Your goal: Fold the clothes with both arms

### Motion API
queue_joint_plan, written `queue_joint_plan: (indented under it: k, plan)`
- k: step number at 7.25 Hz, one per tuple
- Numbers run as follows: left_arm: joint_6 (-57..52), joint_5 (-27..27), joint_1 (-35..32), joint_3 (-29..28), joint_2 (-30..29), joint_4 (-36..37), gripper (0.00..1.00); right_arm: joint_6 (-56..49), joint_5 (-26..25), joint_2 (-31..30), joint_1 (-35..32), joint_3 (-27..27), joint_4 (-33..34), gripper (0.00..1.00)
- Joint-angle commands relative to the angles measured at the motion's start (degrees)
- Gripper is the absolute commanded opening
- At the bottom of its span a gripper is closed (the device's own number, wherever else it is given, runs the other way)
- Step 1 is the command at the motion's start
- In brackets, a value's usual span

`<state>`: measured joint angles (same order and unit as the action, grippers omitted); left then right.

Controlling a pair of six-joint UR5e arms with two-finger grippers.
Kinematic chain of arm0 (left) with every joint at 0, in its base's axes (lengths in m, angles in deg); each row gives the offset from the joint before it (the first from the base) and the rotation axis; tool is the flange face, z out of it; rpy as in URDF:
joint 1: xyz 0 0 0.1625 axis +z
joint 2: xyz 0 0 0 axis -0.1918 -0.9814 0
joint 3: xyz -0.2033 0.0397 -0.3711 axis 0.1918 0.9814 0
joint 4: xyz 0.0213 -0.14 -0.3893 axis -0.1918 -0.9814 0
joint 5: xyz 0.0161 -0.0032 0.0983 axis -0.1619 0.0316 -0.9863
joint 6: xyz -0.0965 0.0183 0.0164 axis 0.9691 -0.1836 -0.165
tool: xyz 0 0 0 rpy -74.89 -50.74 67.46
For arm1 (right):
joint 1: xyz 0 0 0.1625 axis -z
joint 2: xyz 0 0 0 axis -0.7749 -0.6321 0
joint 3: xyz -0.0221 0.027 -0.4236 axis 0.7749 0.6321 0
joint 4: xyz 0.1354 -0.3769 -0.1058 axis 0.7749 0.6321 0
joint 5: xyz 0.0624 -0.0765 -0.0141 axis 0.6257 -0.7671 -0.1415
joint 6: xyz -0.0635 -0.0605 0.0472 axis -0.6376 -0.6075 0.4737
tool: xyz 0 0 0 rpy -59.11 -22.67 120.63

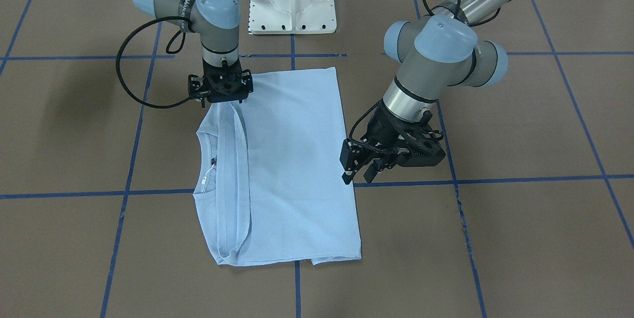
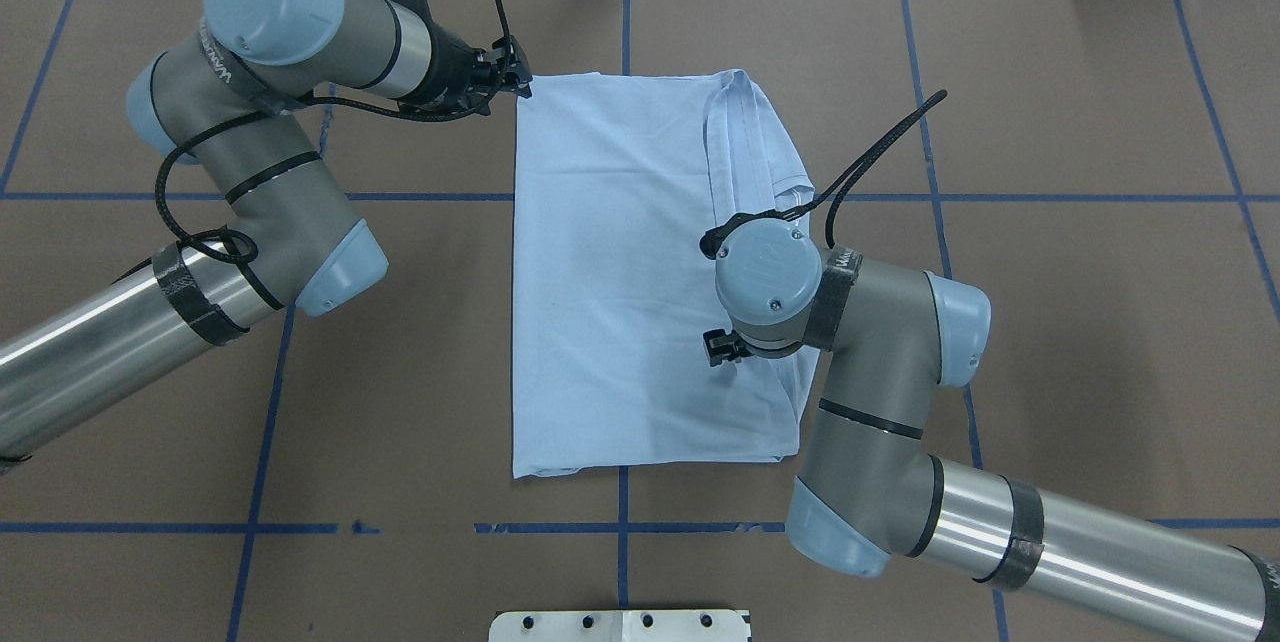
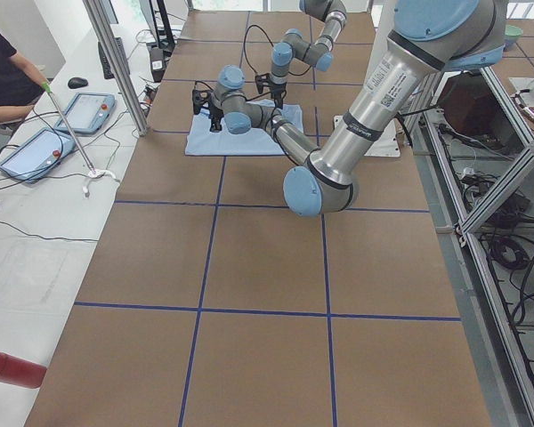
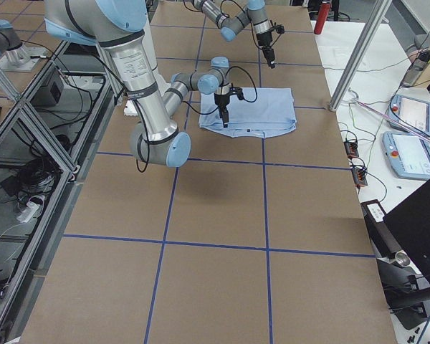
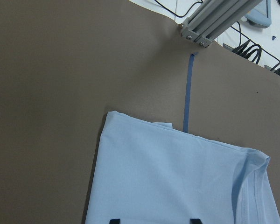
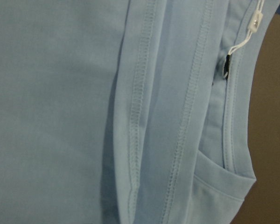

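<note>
Overhead exterior showed the T-shirt (image 2: 610, 272) lying flat as a folded rectangle in the middle of the table (image 2: 1080, 342), its collar (image 6: 231, 135) toward the right of the frame. The left gripper (image 2: 512, 80) hung by the cloth's upper-left corner, and its wrist camera showed the fingertips (image 5: 113, 220) partly spread with nothing between them. In the front-facing view the right gripper (image 1: 221, 91) sat nose-down, low over the shirt's upper-left corner; I couldn't tell whether its jaws were parted or closed. To my eye, the next fold wanted the left one lowered squarely onto its corner to catch every layer. After that, both should lift level and together so the edge landed straight.
</note>
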<state>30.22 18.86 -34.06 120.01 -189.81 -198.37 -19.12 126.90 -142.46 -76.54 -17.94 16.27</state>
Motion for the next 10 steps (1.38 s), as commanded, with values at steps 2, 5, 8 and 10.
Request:
queue_joint_plan:
  k: [2, 5, 8, 10]
  plan:
    - [-0.07, 0.1, 0.02, 0.08, 0.48, -0.03, 0.58, -6.35, 1.62, -5.37, -4.39, -0.02, -0.06, 1.0]
    - [-0.07, 1.33, 0.02, 1.13, 0.57, 0.06, 0.58, -11.91, 1.71, -11.68, -6.43, -8.38, 0.99, 1.0]
    - [-0.07, 2.03, -0.06, 2.55, 0.66, 0.58, 0.58, 9.61, 1.18, -7.87, -4.86, -8.1, -0.93, 1.0]
    - [-0.16, 2.03, -0.06, 3.33, 1.88, 0.59, 0.58, 37.71, -6.67, -9.01, 3.89, -8.2, -10.57, 1.0]
